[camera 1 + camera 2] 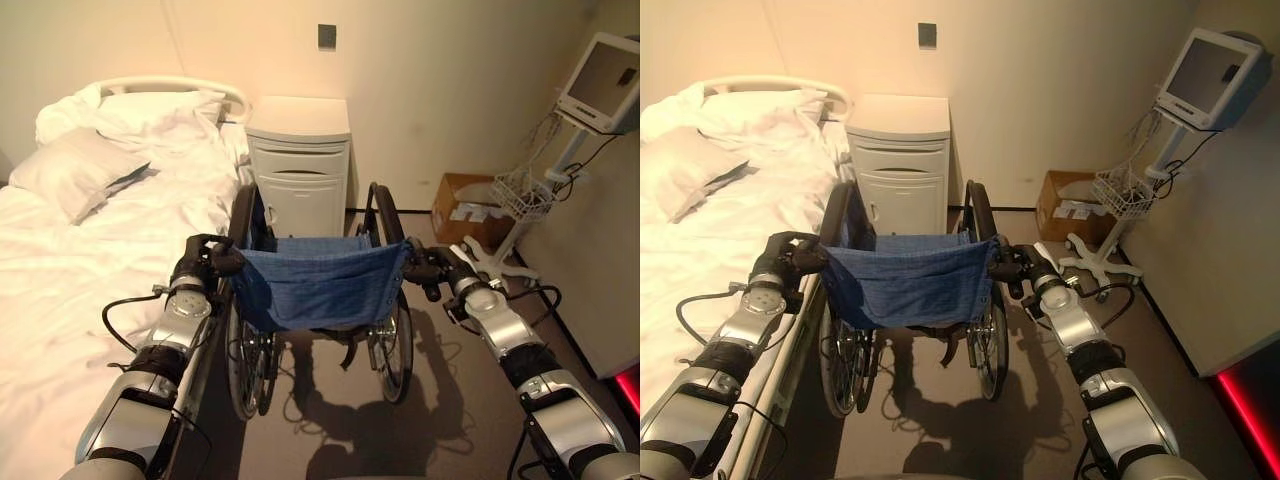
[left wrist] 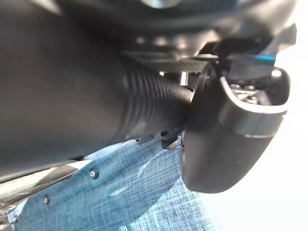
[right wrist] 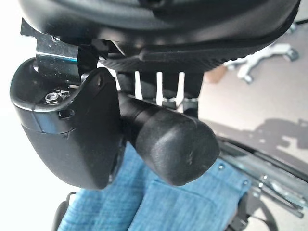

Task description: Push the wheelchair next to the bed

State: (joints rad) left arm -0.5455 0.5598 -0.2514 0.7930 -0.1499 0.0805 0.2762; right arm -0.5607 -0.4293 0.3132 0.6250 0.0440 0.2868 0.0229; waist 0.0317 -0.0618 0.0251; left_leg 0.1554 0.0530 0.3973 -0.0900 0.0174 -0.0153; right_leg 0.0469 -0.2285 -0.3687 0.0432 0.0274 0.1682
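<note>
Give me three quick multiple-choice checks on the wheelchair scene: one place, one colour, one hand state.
1. Where does the wheelchair stand?
A. Beside the bed, facing the white cabinet
B. Behind the monitor stand
C. On the bed

2. What colour is the wheelchair's backrest cloth?
A. Red
B. Blue
C. White

3. What are the left hand and right hand doing?
A. Hanging open
B. Holding a pillow
C. Each curled round a push handle

Answers: 1 A, its wheel runs along the bed's edge; 2 B, denim-like blue shows; 3 C, both wrist views show a grip enclosed.
</note>
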